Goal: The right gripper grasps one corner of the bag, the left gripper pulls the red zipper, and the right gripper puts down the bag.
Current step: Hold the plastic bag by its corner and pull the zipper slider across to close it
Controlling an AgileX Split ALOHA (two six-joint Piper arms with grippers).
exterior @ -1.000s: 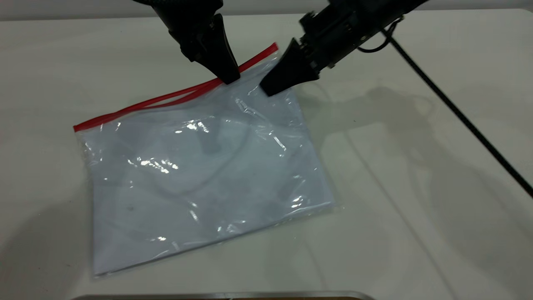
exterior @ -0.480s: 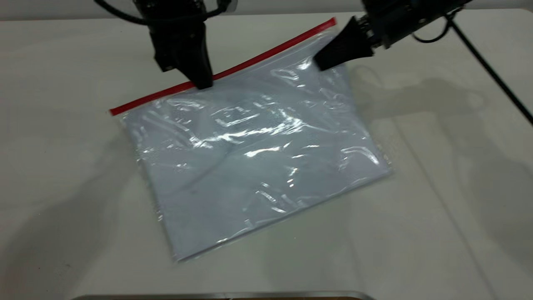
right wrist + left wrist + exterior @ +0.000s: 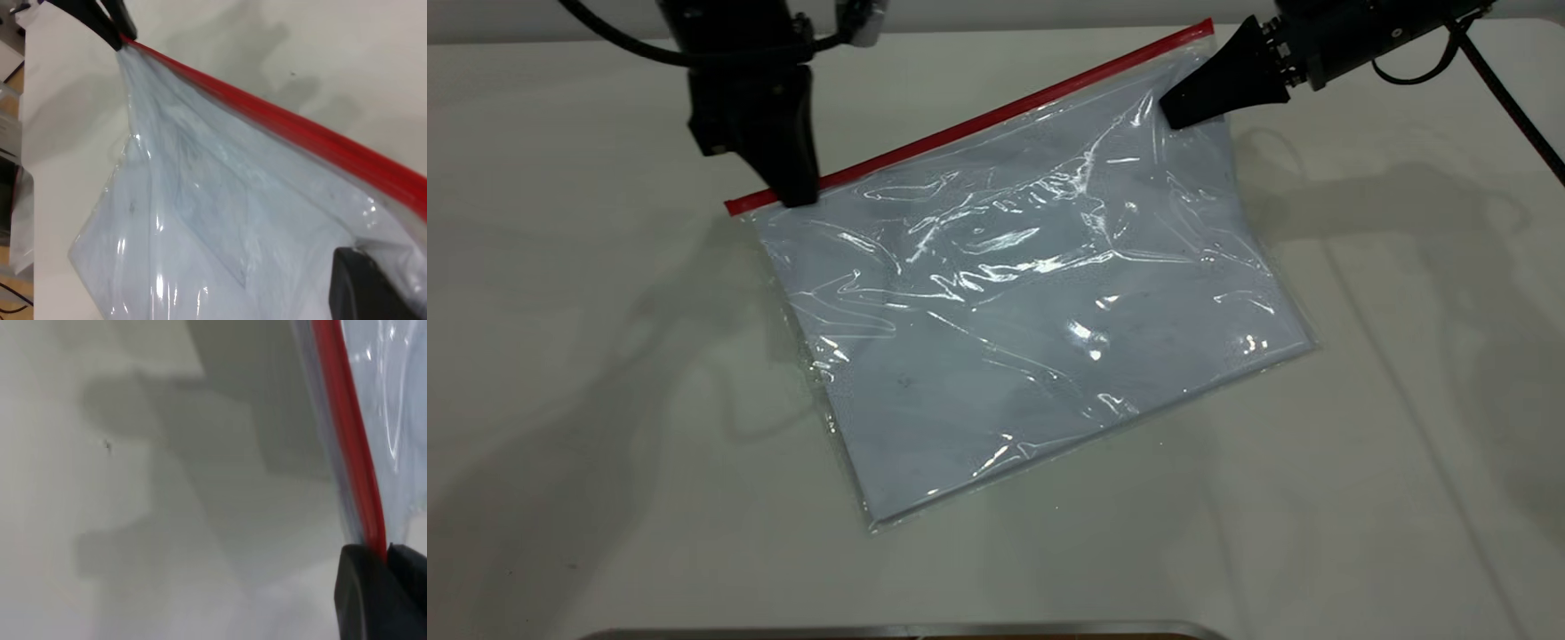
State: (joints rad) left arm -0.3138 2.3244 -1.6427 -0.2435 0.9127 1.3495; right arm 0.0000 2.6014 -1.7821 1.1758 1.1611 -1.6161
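Note:
The bag is a large clear bluish-white pouch lying slanted on the white table, its far edge lifted and taut. The red zipper runs straight along that far edge. My left gripper is shut on the red zipper near its left end; in the left wrist view the red strip enters between the black fingers. My right gripper is shut on the bag's far right corner, just below the zipper's right end. In the right wrist view the bag stretches from my finger to the left gripper.
The white table lies bare around the bag. A black braided cable runs from the right arm along the far right. A metal edge shows at the front of the table.
The left gripper has slid left along the red zipper towards its end. The right gripper has carried the bag's corner right and farther back. The gaping zipper is now one straight strip.

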